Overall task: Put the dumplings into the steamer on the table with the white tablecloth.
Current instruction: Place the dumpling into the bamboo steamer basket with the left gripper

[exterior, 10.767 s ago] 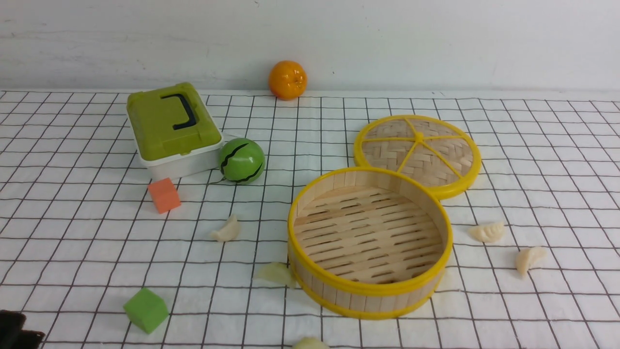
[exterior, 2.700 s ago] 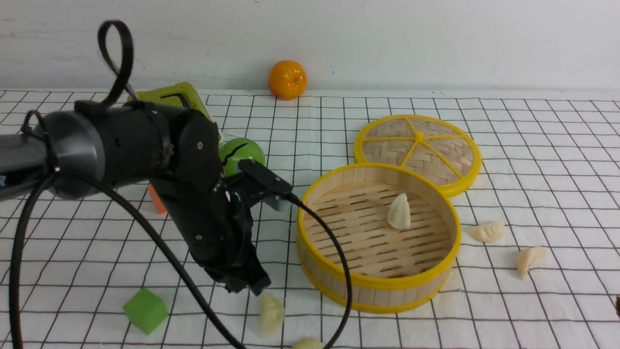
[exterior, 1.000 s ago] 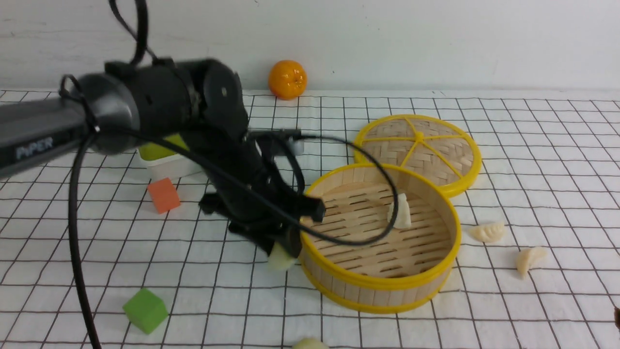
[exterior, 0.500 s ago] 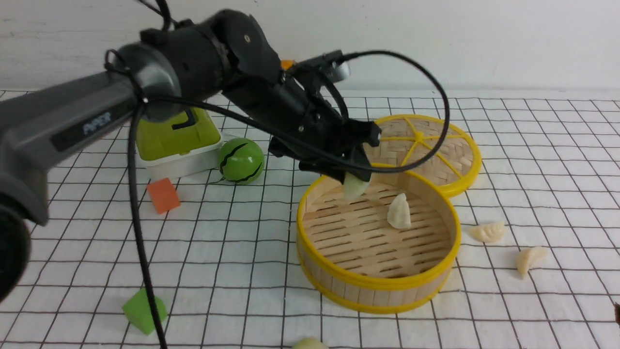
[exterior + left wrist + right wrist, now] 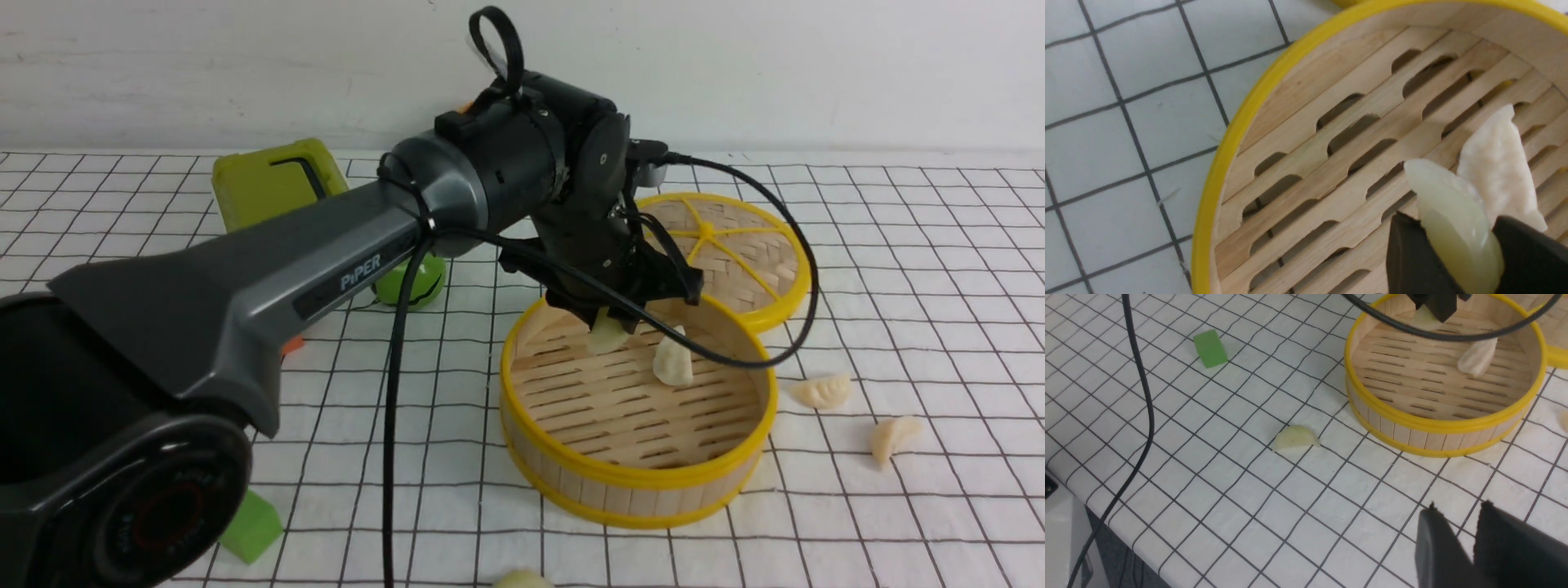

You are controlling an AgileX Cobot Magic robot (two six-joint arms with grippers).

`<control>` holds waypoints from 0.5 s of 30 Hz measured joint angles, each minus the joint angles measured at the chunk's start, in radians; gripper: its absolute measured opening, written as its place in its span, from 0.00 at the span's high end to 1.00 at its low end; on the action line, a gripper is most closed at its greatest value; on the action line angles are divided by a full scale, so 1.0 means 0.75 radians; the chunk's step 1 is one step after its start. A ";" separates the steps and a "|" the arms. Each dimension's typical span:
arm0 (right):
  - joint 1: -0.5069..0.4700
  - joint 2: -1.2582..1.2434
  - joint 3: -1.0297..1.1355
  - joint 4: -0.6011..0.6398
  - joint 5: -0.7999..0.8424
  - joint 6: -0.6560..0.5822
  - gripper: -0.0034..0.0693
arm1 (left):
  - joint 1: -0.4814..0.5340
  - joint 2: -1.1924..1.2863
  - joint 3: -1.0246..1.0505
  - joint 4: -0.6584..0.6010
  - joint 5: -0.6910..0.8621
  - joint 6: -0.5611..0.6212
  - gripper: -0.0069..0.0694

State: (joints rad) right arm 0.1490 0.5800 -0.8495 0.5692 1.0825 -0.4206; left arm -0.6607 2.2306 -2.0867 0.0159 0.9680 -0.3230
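My left pincer (image 5: 608, 321) pinches a pale green dumpling (image 5: 606, 335), long axis pointing down, over the back-left floor of the steamer (image 5: 637, 480), with its cable (image 5: 735, 359) looping across in front. A white dumpling (image 5: 673, 362) lies inside just beside it, and the woven lid (image 5: 735, 245) sits behind. My right pincer (image 5: 1458, 510) hovers narrowly parted and empty above the counter (image 5: 1331, 506).

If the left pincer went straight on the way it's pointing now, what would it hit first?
Probably the slotted floor of the steamer, touched first by the pale green dumpling the left pincer holds. The white dumpling lies beside that line and might get brushed; depth is hard to judge.
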 joint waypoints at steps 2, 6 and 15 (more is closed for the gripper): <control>0.000 0.000 0.000 0.000 0.000 0.000 0.74 | 0.006 0.038 -0.038 -0.005 0.028 0.015 0.60; 0.000 0.000 0.000 0.000 0.000 0.000 0.74 | 0.006 0.117 -0.055 0.002 0.047 0.020 0.60; 0.000 0.000 0.000 0.000 0.004 0.000 0.73 | 0.005 0.150 -0.064 0.064 0.018 0.020 0.52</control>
State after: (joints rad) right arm 0.1490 0.5800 -0.8495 0.5689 1.0857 -0.4206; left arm -0.6569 2.3435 -2.1346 0.0640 0.9812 -0.3083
